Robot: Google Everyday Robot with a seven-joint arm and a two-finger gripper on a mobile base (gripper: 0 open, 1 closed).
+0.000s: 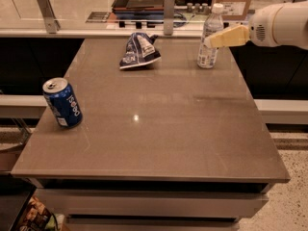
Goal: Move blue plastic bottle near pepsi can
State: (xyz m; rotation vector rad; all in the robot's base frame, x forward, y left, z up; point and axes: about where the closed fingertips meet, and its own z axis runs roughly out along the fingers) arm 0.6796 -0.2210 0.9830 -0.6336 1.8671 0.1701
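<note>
The blue plastic bottle [207, 56], clear with a white cap and a white label, stands upright at the table's far right. The pepsi can [62, 103], blue with a silver top, stands upright near the table's left edge, far from the bottle. My gripper [212, 41] reaches in from the right at the height of the bottle's middle, and its tan tip overlaps the bottle's right side. The white arm [279, 24] extends off the right edge of the view.
A blue-and-white snack bag [139, 50] lies at the table's far middle, left of the bottle. The brown table [168, 124] has a counter with metal posts [169, 11] behind it. There is floor to the right [288, 143].
</note>
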